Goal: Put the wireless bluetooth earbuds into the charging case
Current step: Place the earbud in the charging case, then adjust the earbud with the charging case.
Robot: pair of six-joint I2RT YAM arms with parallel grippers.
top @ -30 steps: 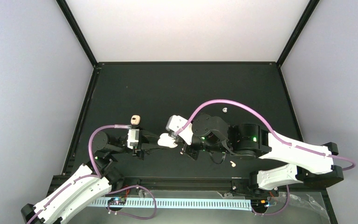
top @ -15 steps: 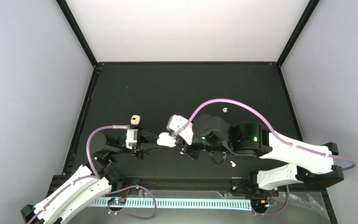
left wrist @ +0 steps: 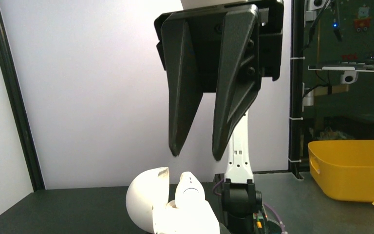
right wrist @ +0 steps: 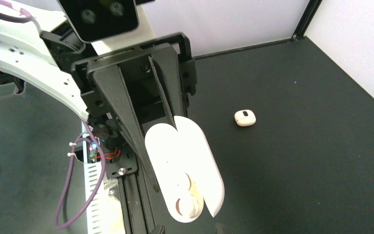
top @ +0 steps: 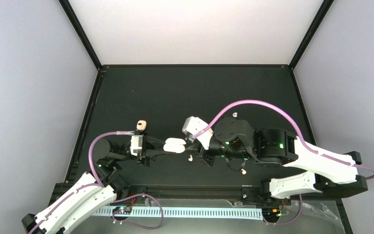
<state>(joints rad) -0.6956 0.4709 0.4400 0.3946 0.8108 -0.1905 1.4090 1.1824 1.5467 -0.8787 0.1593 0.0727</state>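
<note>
The open case (right wrist: 195,161) is clamped in the left hand (top: 165,146), with one earbud (left wrist: 190,186) apparently not fully seated in it. The right hand (left wrist: 196,153) is poised close by, narrowly parted and empty. A gentle, centred press is advised. What looks like the second earbud (top: 243,171) lies on the counter (top: 175,92) beside the right arm. The peach lump (top: 141,126) is out of the way.

The left arm (top: 75,202) and the right arm (top: 321,162) both wear glossy white shells over black joints. A lilac cable (top: 246,104) loops off each one. Tiny green lights (top: 279,145) glow on the right arm's motors. The right pincer (left wrist: 196,155) shows matte black, wedge-shaped fingers (left wrist: 233,83) tapering to points.
</note>
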